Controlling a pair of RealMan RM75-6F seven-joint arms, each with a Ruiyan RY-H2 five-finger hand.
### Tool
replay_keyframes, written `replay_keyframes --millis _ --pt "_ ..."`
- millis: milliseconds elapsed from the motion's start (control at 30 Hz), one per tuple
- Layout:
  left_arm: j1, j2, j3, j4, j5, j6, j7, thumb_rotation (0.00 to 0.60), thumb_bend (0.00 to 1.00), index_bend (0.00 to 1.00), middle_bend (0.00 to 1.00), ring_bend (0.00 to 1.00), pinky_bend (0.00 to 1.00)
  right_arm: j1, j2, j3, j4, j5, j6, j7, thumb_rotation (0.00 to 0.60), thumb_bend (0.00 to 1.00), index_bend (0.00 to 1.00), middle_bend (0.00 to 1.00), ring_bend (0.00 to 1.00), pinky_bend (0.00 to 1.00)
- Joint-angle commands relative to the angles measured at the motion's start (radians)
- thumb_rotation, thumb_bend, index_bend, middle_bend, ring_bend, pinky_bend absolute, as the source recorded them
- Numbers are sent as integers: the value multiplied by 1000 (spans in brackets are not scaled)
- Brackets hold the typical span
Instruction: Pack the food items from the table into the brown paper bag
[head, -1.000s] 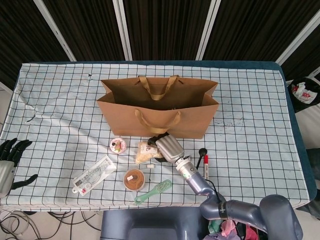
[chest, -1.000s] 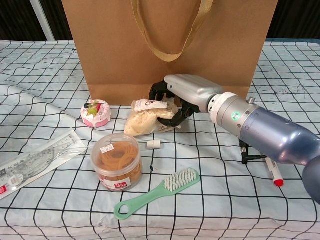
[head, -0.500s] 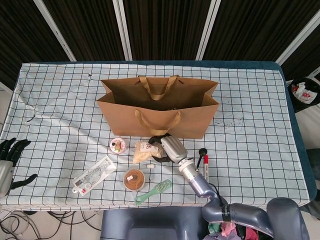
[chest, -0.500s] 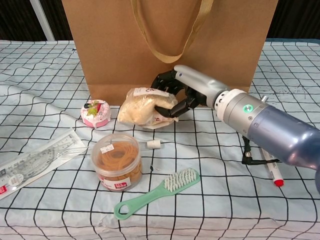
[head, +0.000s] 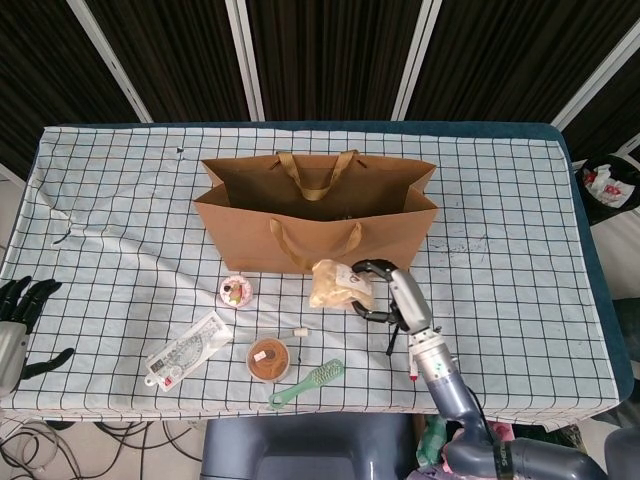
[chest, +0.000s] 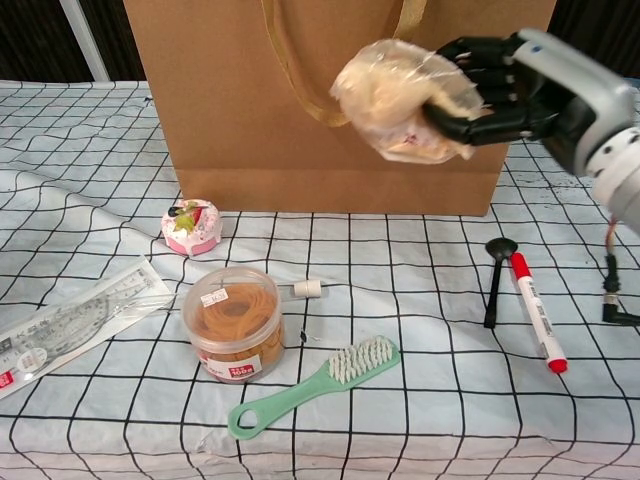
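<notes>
Head view: one tall brown paper bag (head: 330, 235) stands open at the middle of the table with the black-gridded white cloth (head: 520, 200), wide bare cloth to either side and behind it. Just in front of the bag's near wall, the right hand (head: 392, 296) grips a clear plastic packet of pale crumbly food (head: 333, 284), lifted off the cloth. Along the near edge lie one small round pink cake topped with fruit, one clear packaged ruler set (head: 188, 348), one clear round jar of tan rubber bands (head: 268, 360), one green plastic brush (head: 307, 384) and one small white cap (head: 299, 332). The left hand (head: 18, 318) hangs off the table's left edge, dark fingers spread apart and holding nothing. Chest view: the right hand (chest: 520, 88) holds the food packet (chest: 403, 100) high against the bag's front wall (chest: 220, 110), overlapping the right side of the looped handle (chest: 300, 70). This lower camera shows what the arm partly hides from above: one red-and-white marker (chest: 533, 312) and one black small-headed spoon-like tool (chest: 495, 275) lying side by side on the cloth to the right, open squares between them and the brush (chest: 310, 388). The cake (chest: 192, 226), jar (chest: 236, 322), cap (chest: 307, 289) and ruler set (chest: 65, 322) sit apart from one another; the left hand is out of frame here.
</notes>
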Motion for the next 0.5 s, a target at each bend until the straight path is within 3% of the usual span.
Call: replay_keyframes --millis 33,300,500 --pt "1 -2 1 -1 1 1 5 600 97 129 124 16 48 -71 75 -3 -62 -39 98 52 600 359 419 434 389 265" --pt "1 -4 3 -4 2 -2 15 600 97 130 124 15 48 -108 186 88 -146 -27 177 70 600 359 420 435 389 266" --pt "1 -4 2 -5 1 -2 15 600 97 130 124 16 48 -68 246 172 -193 0 151 -5 600 358 420 435 389 266"
